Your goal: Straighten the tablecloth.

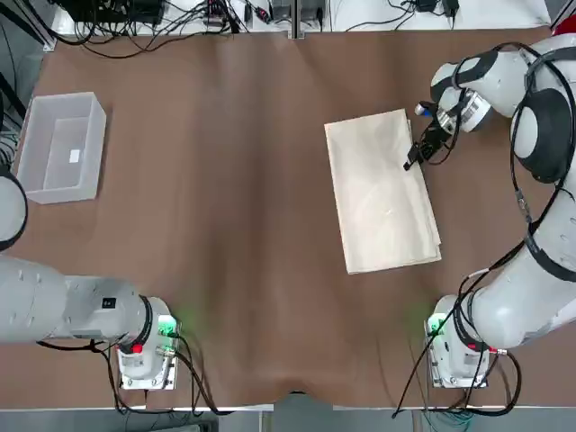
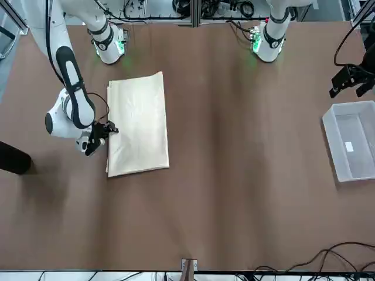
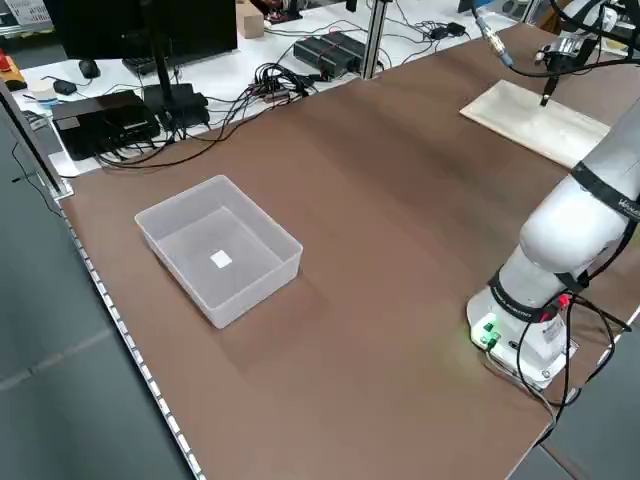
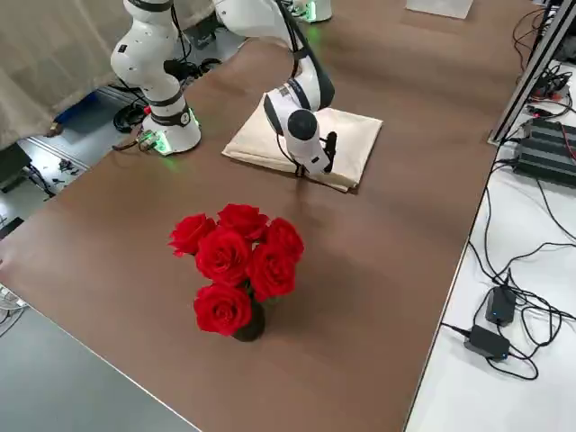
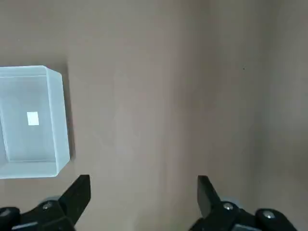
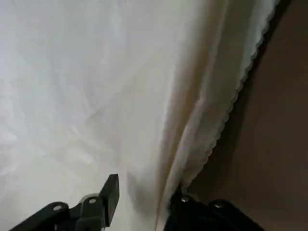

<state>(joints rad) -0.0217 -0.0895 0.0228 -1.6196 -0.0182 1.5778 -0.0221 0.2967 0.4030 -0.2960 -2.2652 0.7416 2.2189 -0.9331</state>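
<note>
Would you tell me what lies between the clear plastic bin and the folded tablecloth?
Only bare brown table surface lies between the bin and the tablecloth, as the top view shows.

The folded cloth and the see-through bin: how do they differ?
The tablecloth is cream and opaque, while the bin is clear plastic. The tablecloth lies flat in folded layers; the bin stands as a rigid, open-topped box. The tablecloth has the right arm's tool at its edge, but no tool touches the bin. Both have a roughly rectangular outline and rest on the brown surface.
</note>
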